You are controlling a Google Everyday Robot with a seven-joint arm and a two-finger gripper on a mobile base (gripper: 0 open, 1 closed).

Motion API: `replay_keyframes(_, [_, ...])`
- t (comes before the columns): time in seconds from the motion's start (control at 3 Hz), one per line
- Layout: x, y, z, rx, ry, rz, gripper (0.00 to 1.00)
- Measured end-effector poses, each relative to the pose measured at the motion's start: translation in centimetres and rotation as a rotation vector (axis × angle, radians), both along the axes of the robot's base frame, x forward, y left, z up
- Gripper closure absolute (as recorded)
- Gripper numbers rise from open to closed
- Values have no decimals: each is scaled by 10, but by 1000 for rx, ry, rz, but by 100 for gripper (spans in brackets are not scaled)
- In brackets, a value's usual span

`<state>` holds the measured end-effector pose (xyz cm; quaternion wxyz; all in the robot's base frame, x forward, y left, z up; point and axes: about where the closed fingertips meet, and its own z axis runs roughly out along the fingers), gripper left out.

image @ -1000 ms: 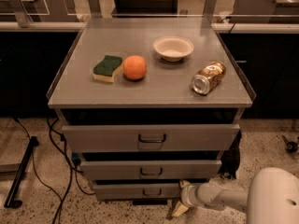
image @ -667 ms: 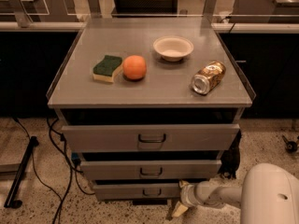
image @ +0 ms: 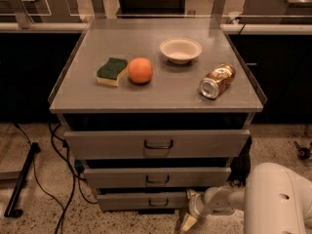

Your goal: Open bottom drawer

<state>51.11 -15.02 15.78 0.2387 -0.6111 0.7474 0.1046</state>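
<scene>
The bottom drawer (image: 126, 200) is the lowest and narrowest grey front of the cabinet, with a small dark loop handle (image: 158, 202) at its centre. It sits recessed under the two wider drawers above. My gripper (image: 189, 209) is low at the drawer's right end, on a white arm (image: 273, 204) coming from the lower right. Its pale fingertips (image: 187, 223) point down toward the floor, right of the handle.
On the cabinet top (image: 156, 89) lie a green-and-yellow sponge (image: 112, 71), an orange (image: 140, 70), a white bowl (image: 180, 49) and a tipped can (image: 217, 81). Cables (image: 63, 179) and a dark stand leg (image: 22, 186) lie on the speckled floor to the left.
The white arm's bulk has shifted a little left in the lower right corner. The gripper stays at the bottom drawer's right end. The drawers have not moved.
</scene>
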Motion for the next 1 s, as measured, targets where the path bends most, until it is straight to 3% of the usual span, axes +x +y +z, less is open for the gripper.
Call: replay_keyframes(1.0, [-61,10,40,-16,211,104,0])
